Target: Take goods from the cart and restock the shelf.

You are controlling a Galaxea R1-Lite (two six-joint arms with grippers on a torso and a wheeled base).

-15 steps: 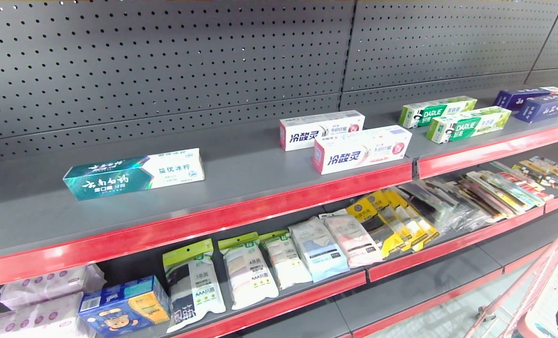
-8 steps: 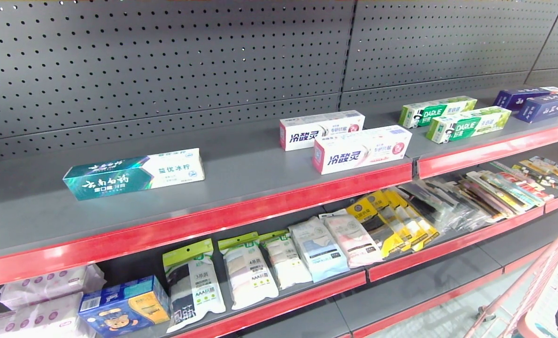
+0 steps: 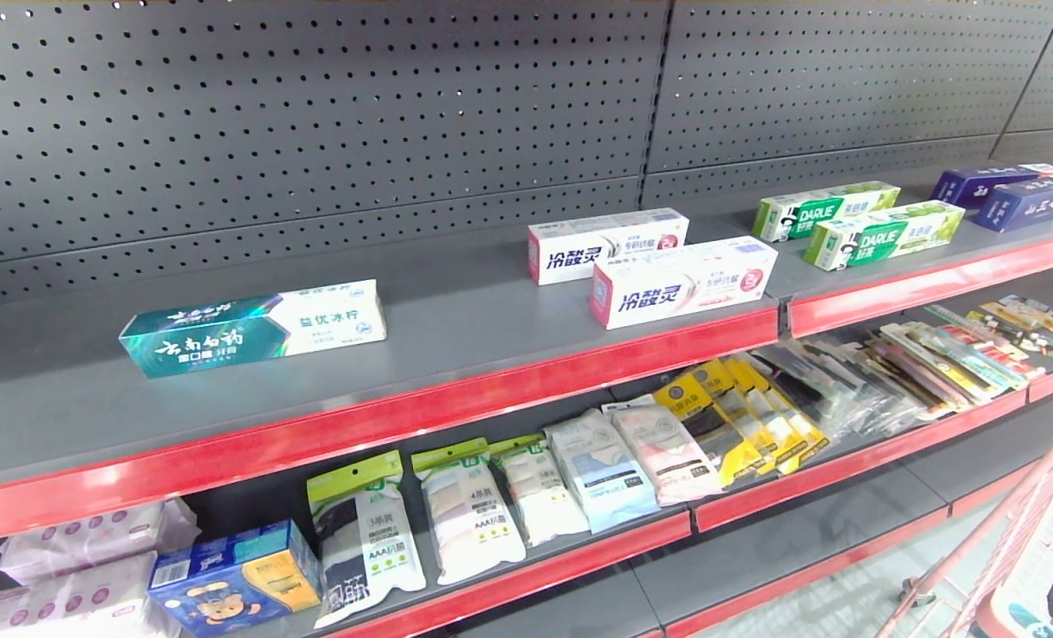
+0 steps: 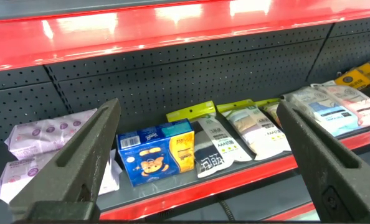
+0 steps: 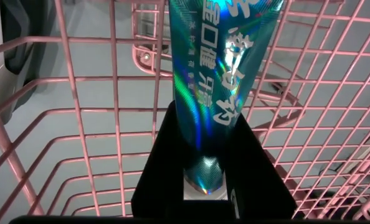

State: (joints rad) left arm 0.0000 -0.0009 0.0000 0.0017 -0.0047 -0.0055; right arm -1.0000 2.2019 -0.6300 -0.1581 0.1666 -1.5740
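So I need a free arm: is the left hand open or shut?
Open: the left hand has its fingers wide apart, with nothing gripped between them.

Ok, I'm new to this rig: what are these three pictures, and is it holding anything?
A two-armed robot with three cameras. The head view looks down at the shelf, one teal box on its top board, the pink cart at lower right. The left wrist view shows the left gripper, open and empty, facing packs on a lower board. The right wrist view looks into the cart: the right gripper is shut on a teal toothpaste tube.
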